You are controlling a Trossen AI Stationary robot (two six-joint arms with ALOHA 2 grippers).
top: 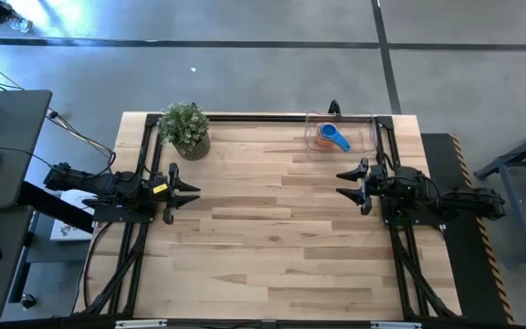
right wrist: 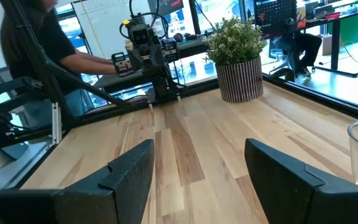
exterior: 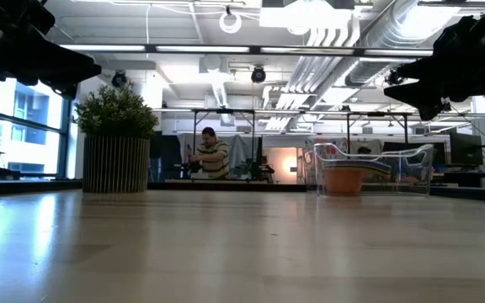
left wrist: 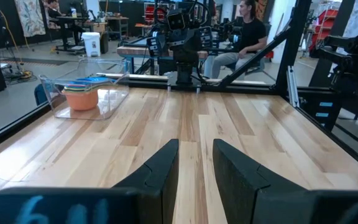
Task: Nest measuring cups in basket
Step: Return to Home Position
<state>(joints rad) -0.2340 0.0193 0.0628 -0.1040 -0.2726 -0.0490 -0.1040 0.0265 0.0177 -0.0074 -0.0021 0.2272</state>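
Observation:
The measuring cups sit as one stack inside the clear basket at the table's far right. An orange cup shows from the side, with a blue one on top. The stack rests on the basket's floor. My left gripper hovers at the table's left side, pointing level toward the right, its fingers a little apart with nothing between them. My right gripper hovers at the right side, just nearer than the basket, pointing left, its fingers wide apart and empty.
A potted green plant in a ribbed pot stands at the far left of the table. The wooden tabletop lies bare between the two arms. People sit at desks beyond the table.

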